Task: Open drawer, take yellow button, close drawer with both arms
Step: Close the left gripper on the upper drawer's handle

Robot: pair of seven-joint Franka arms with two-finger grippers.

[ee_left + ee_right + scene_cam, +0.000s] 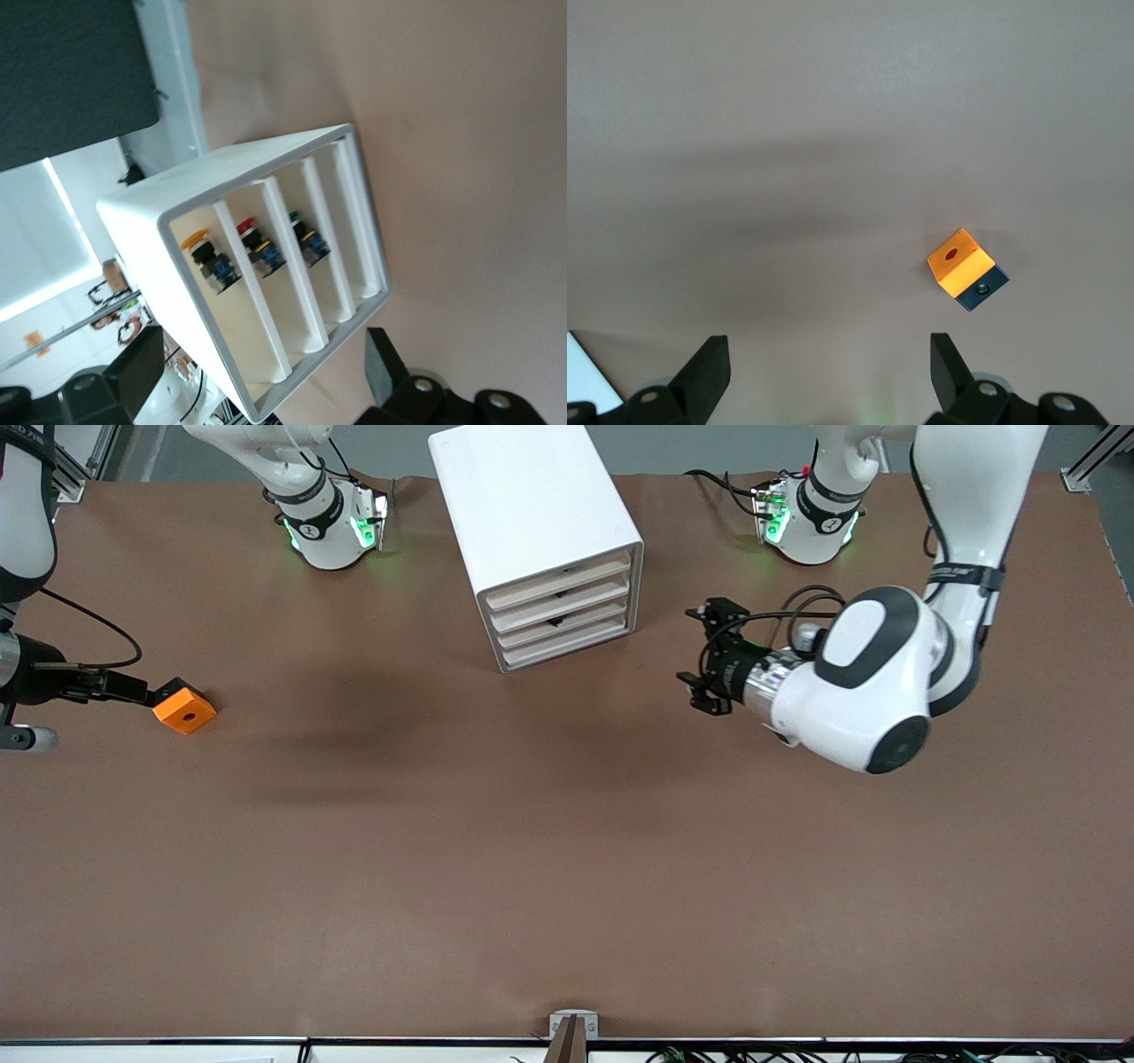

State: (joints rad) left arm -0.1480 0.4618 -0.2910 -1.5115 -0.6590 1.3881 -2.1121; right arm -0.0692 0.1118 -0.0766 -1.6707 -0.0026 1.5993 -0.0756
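Observation:
The white cabinet [532, 514] stands between the two arm bases, its four compartments open at its face. In the left wrist view its face [266, 292] shows compartments. One holds the button [208, 257] with the orange-yellow cap, beside a red-capped one [257, 243] and a green-capped one [306, 239]. My left gripper [687, 646] hovers open beside the cabinet, toward the left arm's end, pointing at that face [260, 350], holding nothing. My right gripper [146, 690] hangs open and empty [827, 341] at the right arm's end of the table.
An orange square block [184, 710] with a black hole lies on the brown table just off the right gripper's tips; the right wrist view shows the block [961, 261] apart from the fingers. Cables trail near both arm bases.

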